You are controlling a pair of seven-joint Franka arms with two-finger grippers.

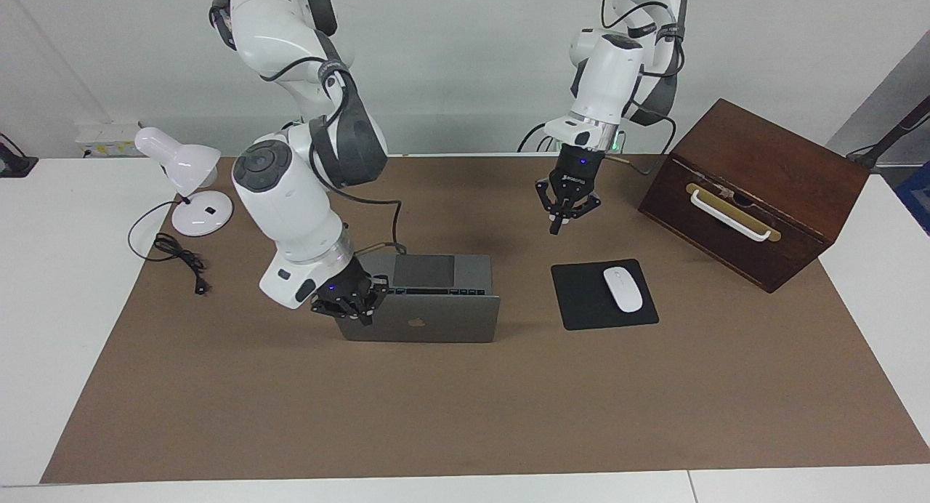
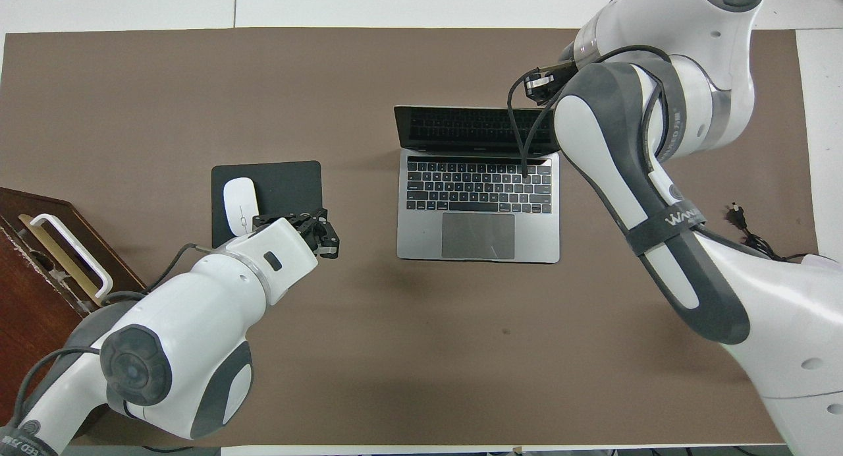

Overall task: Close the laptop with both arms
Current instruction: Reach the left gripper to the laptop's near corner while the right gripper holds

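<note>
Fingertips pressed together, the right gripper [image 1: 347,304] rests against the top corner of the open laptop's [image 1: 429,320] lid, at the right arm's end of it. Fingertips also together and holding nothing, the left gripper [image 1: 564,211] hangs over the brown mat [image 1: 465,408] beside a mouse pad [image 1: 581,299] carrying a white mouse [image 1: 623,289]. Flanking them: a wooden box [image 1: 755,190] and a desk lamp [image 1: 182,179].

The right arm [image 2: 632,179] is covering the laptop's [image 2: 478,209] corner; the wooden box [image 2: 39,271] is running past the frame edge.
</note>
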